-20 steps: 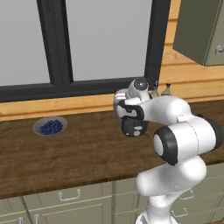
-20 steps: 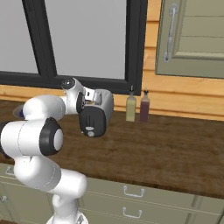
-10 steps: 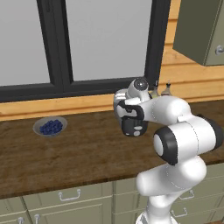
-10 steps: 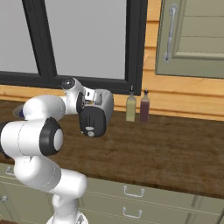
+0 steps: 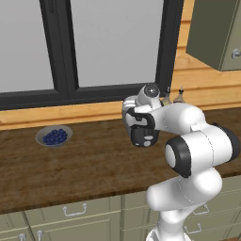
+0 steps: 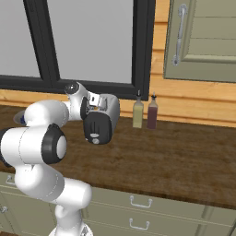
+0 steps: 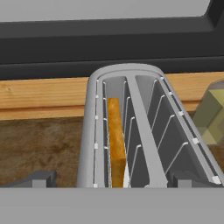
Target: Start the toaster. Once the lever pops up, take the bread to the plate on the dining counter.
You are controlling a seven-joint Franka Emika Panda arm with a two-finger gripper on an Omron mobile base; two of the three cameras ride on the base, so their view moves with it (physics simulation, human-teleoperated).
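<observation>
The gripper (image 7: 112,181) hovers over the toaster (image 7: 131,131) with its 2 fingers spread wide and nothing between them; one dark fingertip (image 7: 37,179) shows at 8 o'clock of the hand view, the other at 4 o'clock. The toaster stands on the wooden counter (image 5: 70,164) below the window. The bread (image 7: 116,144) sits upright in the slot on the 9 o'clock side, edge-on; the other slot looks bare. From the right base view the black end panel (image 6: 97,129) faces the camera, with 2 bottles (image 6: 144,113) at 3 o'clock of the toaster.

Judged as toast, the slice should be light, stiff, dry and crumbly, so a gentle pinch across its flat faces near the top edge suits it; the wire guides leave little room
</observation>
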